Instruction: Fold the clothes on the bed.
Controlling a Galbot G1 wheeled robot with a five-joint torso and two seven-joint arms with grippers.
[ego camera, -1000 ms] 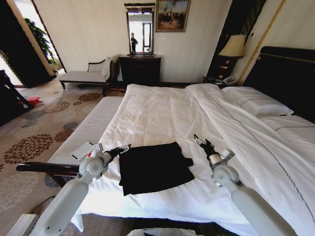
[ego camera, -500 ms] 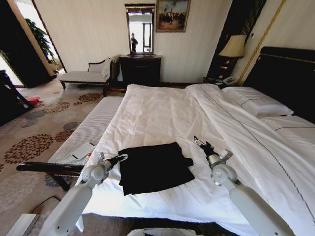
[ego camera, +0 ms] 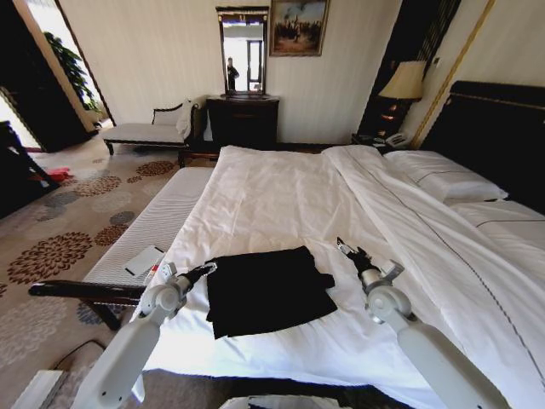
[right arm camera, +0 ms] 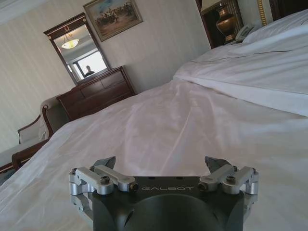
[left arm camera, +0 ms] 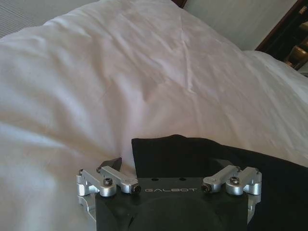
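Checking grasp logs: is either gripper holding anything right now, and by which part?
Nothing is held. Left gripper and right gripper flank the black cotton T-shirt, jaws open.

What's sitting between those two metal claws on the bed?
The black T-shirt, lying flat and already folded into a rough square on the white bed. In the head view the left claw is by one side and the right claw by the other.
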